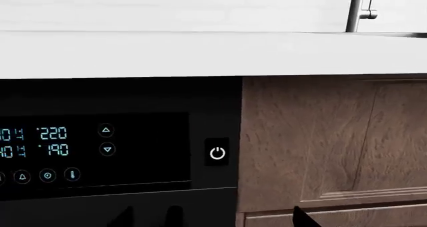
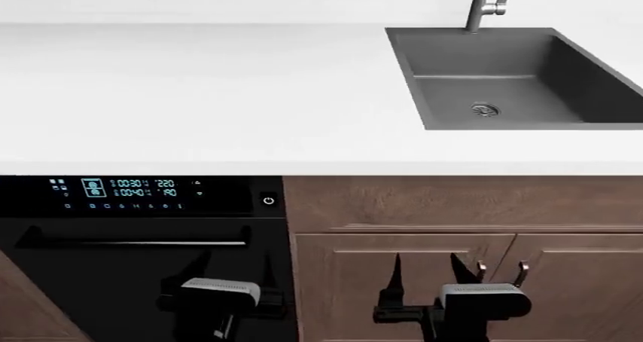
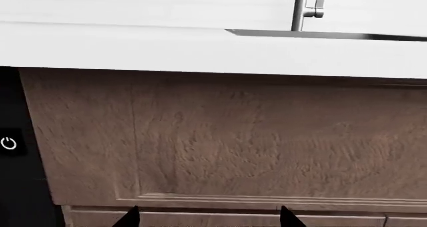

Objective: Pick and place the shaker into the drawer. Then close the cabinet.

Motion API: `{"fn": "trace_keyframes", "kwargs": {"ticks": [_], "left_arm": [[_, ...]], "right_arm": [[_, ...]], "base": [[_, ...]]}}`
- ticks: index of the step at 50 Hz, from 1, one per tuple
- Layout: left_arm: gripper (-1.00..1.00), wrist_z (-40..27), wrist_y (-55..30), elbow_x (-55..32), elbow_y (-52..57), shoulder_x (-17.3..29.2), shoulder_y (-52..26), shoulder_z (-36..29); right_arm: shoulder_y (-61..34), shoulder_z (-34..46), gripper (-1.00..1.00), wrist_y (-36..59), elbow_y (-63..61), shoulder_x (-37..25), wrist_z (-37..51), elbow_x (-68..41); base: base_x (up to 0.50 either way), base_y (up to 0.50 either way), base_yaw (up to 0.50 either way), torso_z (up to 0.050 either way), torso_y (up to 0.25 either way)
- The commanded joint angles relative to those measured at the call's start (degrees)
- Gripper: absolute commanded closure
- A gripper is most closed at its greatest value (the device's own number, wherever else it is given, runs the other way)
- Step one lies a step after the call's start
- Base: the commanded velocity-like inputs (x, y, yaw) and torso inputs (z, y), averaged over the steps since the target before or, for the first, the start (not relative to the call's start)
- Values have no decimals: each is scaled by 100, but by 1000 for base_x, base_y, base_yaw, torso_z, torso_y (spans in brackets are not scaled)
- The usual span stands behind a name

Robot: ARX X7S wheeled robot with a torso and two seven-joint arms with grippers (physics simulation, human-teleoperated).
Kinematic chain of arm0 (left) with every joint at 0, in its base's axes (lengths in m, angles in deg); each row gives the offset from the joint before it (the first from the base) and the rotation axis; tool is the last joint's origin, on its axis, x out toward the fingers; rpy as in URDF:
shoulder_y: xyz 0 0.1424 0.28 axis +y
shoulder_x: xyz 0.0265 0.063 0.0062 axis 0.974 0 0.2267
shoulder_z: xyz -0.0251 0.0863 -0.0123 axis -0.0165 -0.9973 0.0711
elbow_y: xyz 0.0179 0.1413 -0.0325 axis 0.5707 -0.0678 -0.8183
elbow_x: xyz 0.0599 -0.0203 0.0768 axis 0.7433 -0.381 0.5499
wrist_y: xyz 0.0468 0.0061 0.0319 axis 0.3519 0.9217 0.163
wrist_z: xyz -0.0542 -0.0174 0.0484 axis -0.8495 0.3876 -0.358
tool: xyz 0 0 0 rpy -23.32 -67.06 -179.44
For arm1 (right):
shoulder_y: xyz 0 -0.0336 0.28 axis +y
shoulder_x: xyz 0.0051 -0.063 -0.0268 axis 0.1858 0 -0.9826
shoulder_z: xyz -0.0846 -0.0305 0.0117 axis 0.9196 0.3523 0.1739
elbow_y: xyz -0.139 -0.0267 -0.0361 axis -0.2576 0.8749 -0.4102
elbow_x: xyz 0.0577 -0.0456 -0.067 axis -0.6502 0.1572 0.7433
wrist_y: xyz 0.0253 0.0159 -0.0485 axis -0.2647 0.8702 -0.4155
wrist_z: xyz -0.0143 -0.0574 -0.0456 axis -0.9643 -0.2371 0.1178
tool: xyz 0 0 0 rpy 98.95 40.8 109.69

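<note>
we face a white countertop (image 2: 201,93) with a dark grey sink (image 2: 562,56) set into it on our right and a metal faucet (image 2: 487,7) behind the basin; below the counter on our left sits a black oven (image 2: 131,282) with a lit blue display (image 2: 120,190), a power button (image 2: 268,200) and a long horizontal handle (image 2: 131,243); beside it on the right runs a brown wood-grain fascia panel (image 2: 462,203) over panelled double cabinet doors (image 2: 351,289) with two small handles (image 2: 501,273); our left gripper (image 2: 233,270) hangs low in front of the oven, its dark fingers standing apart with nothing between them; our right gripper (image 2: 424,270) hangs before the cabinet doors, fingers likewise spread and empty; the wrist views show only the finger tips against the oven and the wood; we see neither the shaker nor the drawer in any view, so we cannot tell where they are.
</note>
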State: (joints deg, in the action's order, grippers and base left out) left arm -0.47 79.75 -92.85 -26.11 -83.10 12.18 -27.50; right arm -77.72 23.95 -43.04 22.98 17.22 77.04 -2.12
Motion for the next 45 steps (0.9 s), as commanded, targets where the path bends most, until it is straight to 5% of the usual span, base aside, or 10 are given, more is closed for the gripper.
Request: {"fn": "trace_keyframes", "kwargs": {"ticks": [1,4,7,10,13,16,19,33,41,45], "left_arm": [[-100,-57,77,-61,89,162,-3,-201],[-100,-225,-873,-389,958,195,-642,43],[-100,-444,-3452,-752,2056,270,-3019,157],[-100,-465,-4988,-846,927,173,-5598,86],[-100,-178,-4307,-677,-1651,-67,-8176,-94],[-100,64,-2122,-1219,-4229,-270,-10754,-827],[-100,0,-2188,-2310,-6808,-270,-12834,-1883],[-100,-158,-2639,-2782,-7288,-271,-12947,-2795],[-100,-62,-2659,-3977,-7288,-271,-12858,-3970],[-100,-217,-2785,-3842,-7288,-270,-12790,-3494]], "right_arm": [[-9,121,-100,106,-56,-118,112,-71],[-679,-59,-100,1510,-1275,-250,106,-405],[-3150,-250,-100,4089,-2622,-565,138,-780],[-5728,-143,-100,5669,-1310,-656,18,-900],[-8307,564,-100,4672,1268,-497,-466,-493],[-10885,966,-100,2181,3846,0,-924,-132],[-13463,494,-100,2525,6424,86,-1079,466],[-13657,-86,-100,2912,7077,192,-1385,1217],[-13657,-71,-100,2840,7256,194,-1434,1168],[-13657,-47,-100,2800,7342,208,-1472,1164]], "base": [[0,500,0,0,0],[3,167,0,0,0],[0,0,0,0,0],[0,0,0,0,0],[0,0,0,47,36],[0,0,0,50,49],[0,0,0,50,49],[0,0,0,50,49],[0,0,0,50,50],[42,0,0,38,37]]}}
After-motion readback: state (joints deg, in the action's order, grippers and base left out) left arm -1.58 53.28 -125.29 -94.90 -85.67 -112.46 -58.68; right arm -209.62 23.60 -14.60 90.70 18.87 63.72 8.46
